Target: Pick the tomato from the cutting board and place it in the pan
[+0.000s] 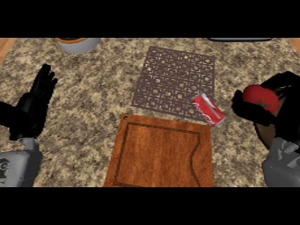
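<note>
Right hand [294,112], at 3 o'clock, is curled around the tomato [261,102] and holds it above the counter, already off the cutting board [162,151], which lies at 6 o'clock. Left hand [32,105] rests open at 9 o'clock, fingers up. Near the tomato, toward the centre, a red can [208,110] lies on the corner of a patterned mat [175,79]; a sweep inward could, I think, knock it. Far away at 1 o'clock, a dark object [239,39] shows only its edge. Whether it is the pan I cannot tell, so a release now may miss.
</note>
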Tool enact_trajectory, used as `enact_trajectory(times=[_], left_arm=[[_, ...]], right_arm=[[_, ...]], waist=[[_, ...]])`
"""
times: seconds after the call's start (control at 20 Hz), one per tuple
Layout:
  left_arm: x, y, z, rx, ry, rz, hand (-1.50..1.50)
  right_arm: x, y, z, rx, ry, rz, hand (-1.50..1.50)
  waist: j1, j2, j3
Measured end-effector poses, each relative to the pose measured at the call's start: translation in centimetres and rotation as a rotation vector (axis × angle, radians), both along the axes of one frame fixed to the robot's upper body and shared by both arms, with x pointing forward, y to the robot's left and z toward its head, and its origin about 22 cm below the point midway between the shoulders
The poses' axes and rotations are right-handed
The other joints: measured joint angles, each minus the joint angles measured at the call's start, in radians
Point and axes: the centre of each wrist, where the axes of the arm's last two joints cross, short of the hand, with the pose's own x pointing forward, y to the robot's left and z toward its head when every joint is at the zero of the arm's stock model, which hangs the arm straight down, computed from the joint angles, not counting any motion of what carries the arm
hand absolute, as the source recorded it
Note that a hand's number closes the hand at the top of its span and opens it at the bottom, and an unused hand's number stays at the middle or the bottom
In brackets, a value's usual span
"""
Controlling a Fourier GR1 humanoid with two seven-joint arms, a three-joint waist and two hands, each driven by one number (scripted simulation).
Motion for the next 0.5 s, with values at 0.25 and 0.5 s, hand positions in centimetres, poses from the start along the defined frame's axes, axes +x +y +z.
enact_trajectory(times=[0.25, 0.5], left_arm=[[-0.1, -0.1, 0.1, -0.001, 0.002, -0.009, 0.00], [-0.4, -0.1, -0.1, 0.001, -0.007, -0.013, 0.00]], right_arm=[[0.2, -7.6, -2.5, -0.040, 0.018, -0.085, 1.50], [0.7, -14.7, -5.1, -0.125, 0.057, -0.172, 1.50]], waist=[[0.004, 0.001, 0.000], [0.011, 0.003, 0.001]])
